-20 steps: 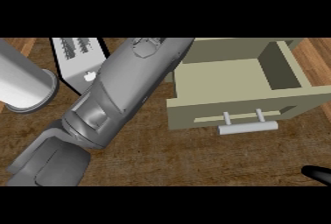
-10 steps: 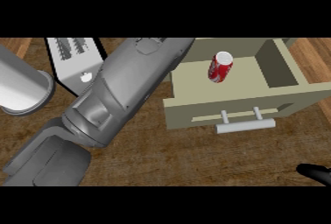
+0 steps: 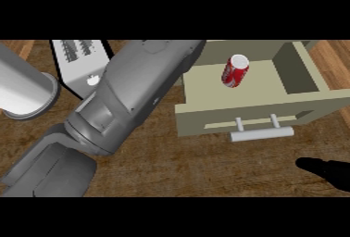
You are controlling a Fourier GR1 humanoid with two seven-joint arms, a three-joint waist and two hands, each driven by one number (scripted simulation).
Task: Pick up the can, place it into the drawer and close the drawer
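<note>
Where drawer (image 3: 253,113) gapes, can (image 3: 234,71) inside

Wood-grain counter (image 3: 205,171), brown, matt. Drawer (image 3: 301,104) painted beige, flat finish; handle (image 3: 262,134) pale smooth metal. Can (image 3: 234,71) glossy red, silver top. Left forearm (image 3: 130,97) smooth grey, plastic-like. Right hand (image 3: 328,170) matt black.

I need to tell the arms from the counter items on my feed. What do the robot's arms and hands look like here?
The left forearm is a thick grey shell of smooth rounded panels with darker seams, jointed to a flatter grey segment near the lower left. Its hand is out of sight. Only part of the right hand shows at the lower right edge: plain black. No cables or markings show.
</note>
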